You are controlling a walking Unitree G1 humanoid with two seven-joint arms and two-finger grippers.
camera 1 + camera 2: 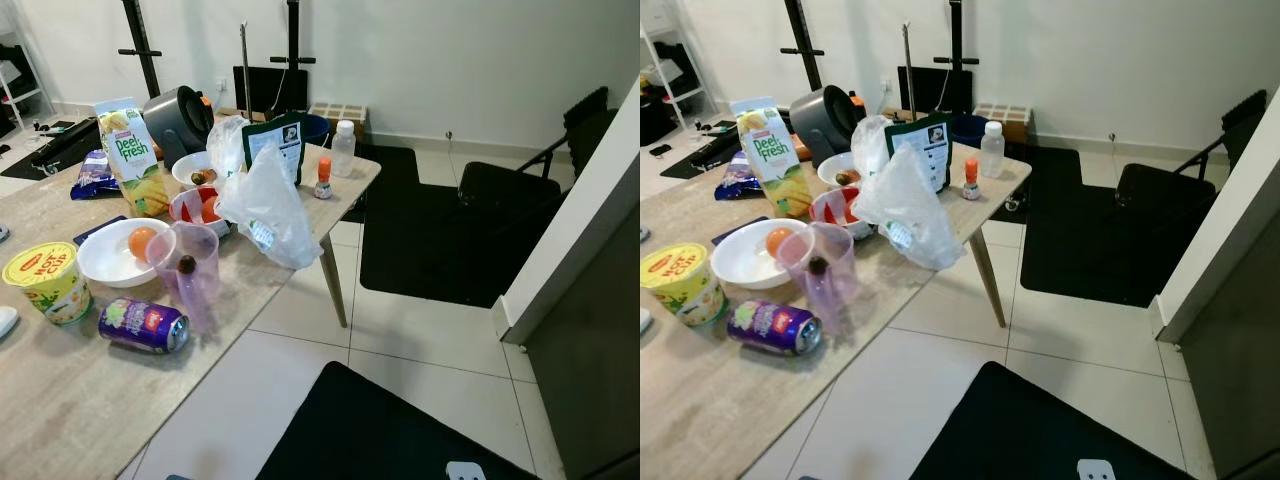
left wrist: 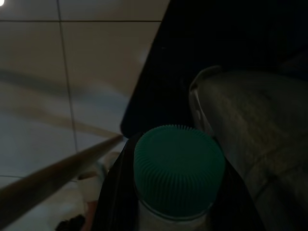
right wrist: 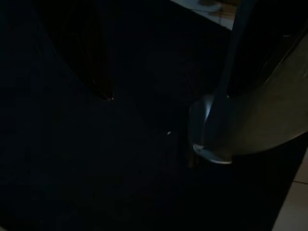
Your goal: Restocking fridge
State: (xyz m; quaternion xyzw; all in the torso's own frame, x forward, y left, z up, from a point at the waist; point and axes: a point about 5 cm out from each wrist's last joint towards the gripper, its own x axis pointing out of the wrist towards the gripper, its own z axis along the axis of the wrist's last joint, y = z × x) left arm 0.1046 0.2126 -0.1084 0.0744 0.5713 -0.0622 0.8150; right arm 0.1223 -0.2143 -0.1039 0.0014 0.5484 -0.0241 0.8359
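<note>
Your left end effector grips a green-capped bottle above the black mat, beside the surface; your right one's state cannot be told near that mat.

A light wood-grain table crowded with groceries, standing on a pale tiled floor.

Taking the white bowl as landmark: a yellow tub sits just beside it, a purple can lies on its side near it, a juice carton stands behind it, and a clear plastic bag lies further along towards the table's far corner. Black mats lie on the floor.
</note>
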